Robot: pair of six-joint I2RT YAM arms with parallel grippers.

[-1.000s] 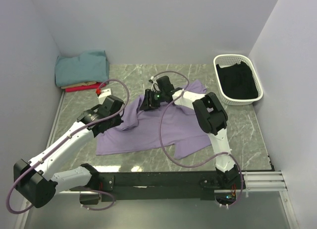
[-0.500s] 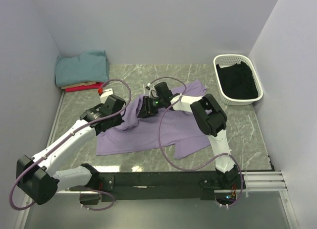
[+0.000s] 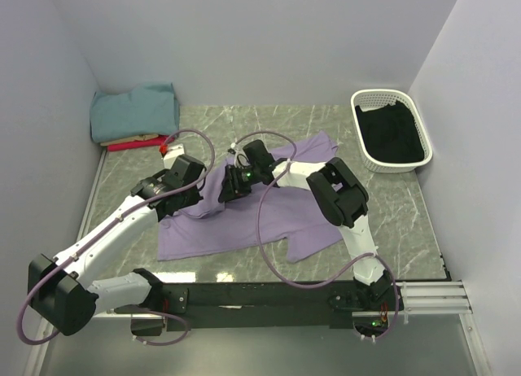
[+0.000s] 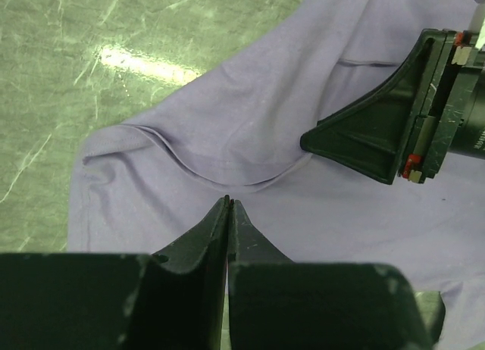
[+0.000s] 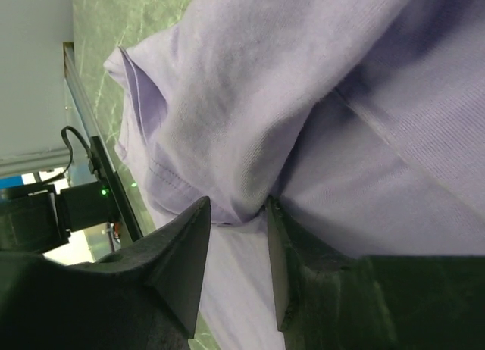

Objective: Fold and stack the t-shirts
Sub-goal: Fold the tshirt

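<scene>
Lavender t-shirt (image 3: pixel 244 217) lay spread mid-tabletop (image 3: pixel 391 197); folded stack (image 3: pixel 134 115) sat at 10 o'clock. Left wrist view showed left hand (image 4: pixel 229 206) fully closed, gripping nothing. Right wrist view showed right hand (image 5: pixel 236 214) closing on a cloth fold, hidden from overhead.

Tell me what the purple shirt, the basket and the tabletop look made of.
Purple shirt: soft matte knit cloth, probably cotton; it creases and shows stitched hems. Basket: white, likely plastic, with a perforated wall. Tabletop: green marble-look surface with pale veins and slight glare; possibly printed.
</scene>
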